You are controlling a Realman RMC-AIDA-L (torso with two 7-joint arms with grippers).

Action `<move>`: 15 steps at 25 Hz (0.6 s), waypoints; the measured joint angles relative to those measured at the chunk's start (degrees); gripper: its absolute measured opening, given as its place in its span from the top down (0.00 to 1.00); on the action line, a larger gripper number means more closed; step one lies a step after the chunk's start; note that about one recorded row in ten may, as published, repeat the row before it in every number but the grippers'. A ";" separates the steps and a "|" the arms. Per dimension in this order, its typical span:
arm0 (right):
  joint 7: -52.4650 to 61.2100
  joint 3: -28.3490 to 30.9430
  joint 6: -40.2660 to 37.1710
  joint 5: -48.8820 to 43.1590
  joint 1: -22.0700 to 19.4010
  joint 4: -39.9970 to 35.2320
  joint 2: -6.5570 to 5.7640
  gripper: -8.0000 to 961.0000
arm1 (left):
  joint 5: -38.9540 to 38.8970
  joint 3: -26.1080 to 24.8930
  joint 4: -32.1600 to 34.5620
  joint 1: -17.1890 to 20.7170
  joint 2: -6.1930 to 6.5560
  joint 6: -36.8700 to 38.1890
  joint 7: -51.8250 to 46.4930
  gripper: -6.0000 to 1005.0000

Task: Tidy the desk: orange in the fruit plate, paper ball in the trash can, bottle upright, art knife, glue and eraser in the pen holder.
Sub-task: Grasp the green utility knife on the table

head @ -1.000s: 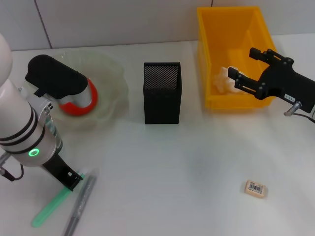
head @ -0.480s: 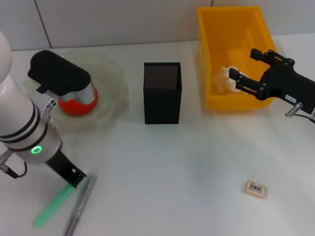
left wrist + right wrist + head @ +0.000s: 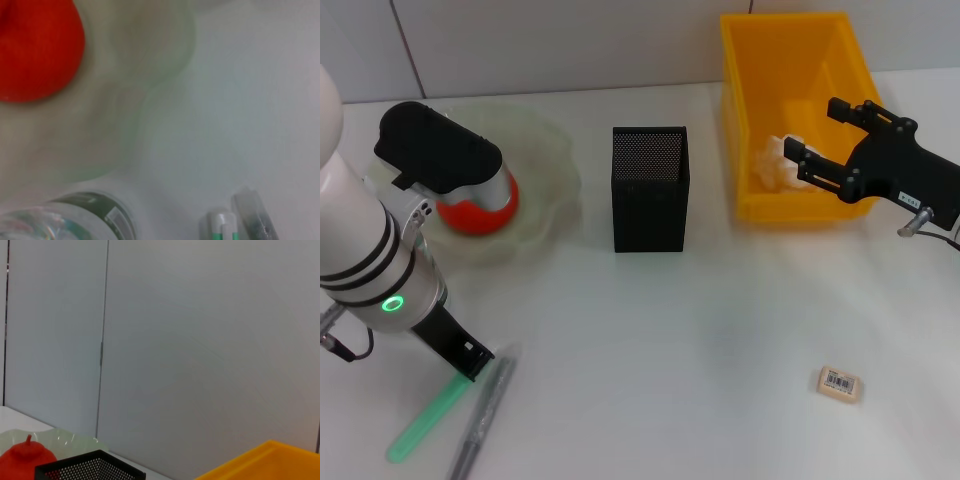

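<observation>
The orange (image 3: pixel 480 208) lies in the translucent fruit plate (image 3: pixel 545 160) at the left. A white paper ball (image 3: pixel 775 160) rests inside the yellow trash can (image 3: pixel 795 60). My right gripper (image 3: pixel 813 130) hovers open at the can's front right corner, holding nothing. The black mesh pen holder (image 3: pixel 650 190) stands at the centre. My left gripper (image 3: pixel 455 350) is low at the front left, just above the green glue (image 3: pixel 423 422) and the grey art knife (image 3: pixel 480 420). The eraser (image 3: pixel 838 383) lies at the front right. The bottle (image 3: pixel 75 220) shows only in the left wrist view, beside the plate.
The white left arm (image 3: pixel 365 260) covers the table at the front left and part of the fruit plate. A tiled wall (image 3: pixel 570 40) runs behind the table.
My left arm has shifted slightly back and to the right above the glue and art knife. The right gripper has hardly moved.
</observation>
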 joint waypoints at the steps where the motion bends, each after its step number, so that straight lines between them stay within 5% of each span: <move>1: 0.00 0.00 0.00 0.00 0.00 0.00 0.00 0.20 | -0.01 -0.01 -0.05 -0.03 0.00 0.00 0.04 0.87; 15: 0.00 0.00 0.00 -0.01 0.21 0.00 0.00 0.20 | 0.21 0.06 -1.16 -0.70 0.00 0.04 0.54 0.72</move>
